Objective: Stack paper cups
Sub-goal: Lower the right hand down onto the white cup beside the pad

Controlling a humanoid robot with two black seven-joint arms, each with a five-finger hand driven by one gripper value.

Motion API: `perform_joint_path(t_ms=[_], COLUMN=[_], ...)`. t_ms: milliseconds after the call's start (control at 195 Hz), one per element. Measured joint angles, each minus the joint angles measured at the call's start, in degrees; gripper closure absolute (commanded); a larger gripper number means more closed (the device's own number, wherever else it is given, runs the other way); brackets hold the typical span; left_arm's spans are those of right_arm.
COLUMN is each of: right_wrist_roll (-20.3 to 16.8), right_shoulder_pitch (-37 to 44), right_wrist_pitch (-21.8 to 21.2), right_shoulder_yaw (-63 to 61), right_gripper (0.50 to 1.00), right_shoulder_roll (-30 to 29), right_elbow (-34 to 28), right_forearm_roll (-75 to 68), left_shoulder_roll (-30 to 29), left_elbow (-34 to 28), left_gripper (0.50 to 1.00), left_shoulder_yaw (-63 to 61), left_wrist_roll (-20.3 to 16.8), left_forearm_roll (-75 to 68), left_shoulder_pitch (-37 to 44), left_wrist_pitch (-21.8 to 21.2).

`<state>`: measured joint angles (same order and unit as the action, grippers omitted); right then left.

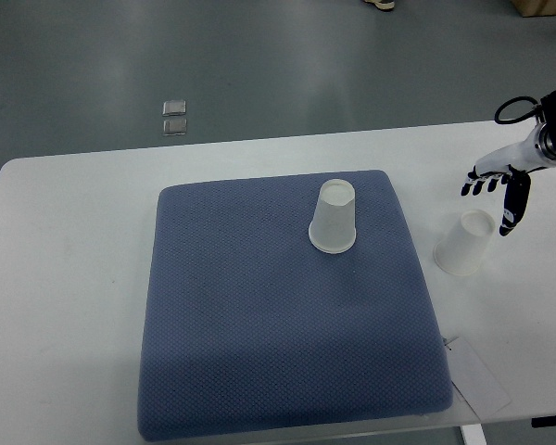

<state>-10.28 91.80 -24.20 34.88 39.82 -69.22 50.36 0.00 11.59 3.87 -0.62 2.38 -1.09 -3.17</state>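
Right hand (pixel 497 190) hangs spread, empty, just above an inverted cup (pixel 464 243): light, crushable, best gripped gently around its wall.

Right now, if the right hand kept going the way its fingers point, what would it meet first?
The right hand, fingers open, points down-left toward the paper cup on the bare table. That cup looks first in line, though the hand's height above it is unclear from this single view.
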Motion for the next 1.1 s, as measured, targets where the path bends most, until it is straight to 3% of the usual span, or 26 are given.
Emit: perform_joint_path(t_ms=[313, 1098], right_wrist_roll=[0.0, -0.1], right_shoulder_pitch=[-3.4, -8.3], right_wrist_pitch=[4.3, 10.4], right_shoulder_yaw=[-0.4, -0.5], right_gripper=[0.591, 0.597], right_shoulder_roll=[-0.3, -2.3], right_elbow=[0.8, 2.9], right_forearm_roll=[0.1, -0.6], left_shoulder_roll=[0.0, 0.0], left_elbow=[-0.1, 0.0], left_gripper=[0.500, 0.500], left_shoulder_yaw=[0.0, -0.1], left_wrist_roll=[0.0, 0.0], left_forearm_roll=[0.0, 0.0], left_shoulder_pitch=[0.0, 0.0], left_wrist_pitch=[0.0, 0.0])
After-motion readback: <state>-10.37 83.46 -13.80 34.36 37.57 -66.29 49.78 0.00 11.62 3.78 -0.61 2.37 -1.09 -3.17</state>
